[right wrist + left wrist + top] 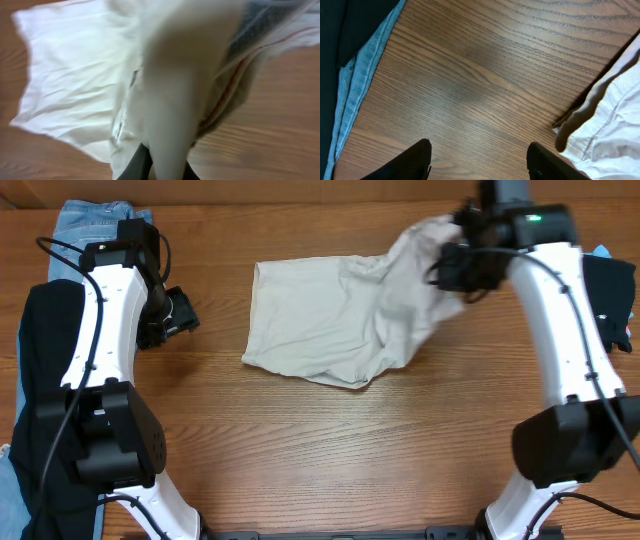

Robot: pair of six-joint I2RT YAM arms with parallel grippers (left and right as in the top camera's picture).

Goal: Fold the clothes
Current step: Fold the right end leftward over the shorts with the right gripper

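The clothes, a light beige garment [330,320], lie mostly flat in the middle of the table. Their right end is lifted and bunched in my right gripper [455,255], which is shut on it. In the right wrist view the beige fabric [170,100] hangs over and hides most of that gripper [165,170]; only the dark fingertips show. My left gripper [180,310] hovers to the left of the garment, open, with bare wood between its fingers [415,160]. The garment's stitched edge [610,125] lies just right of that gripper [479,160].
Blue jeans [95,225] and a black garment [45,380] lie along the table's left side; the denim edge [355,85] shows in the left wrist view. Another dark garment [610,290] sits at the right edge.
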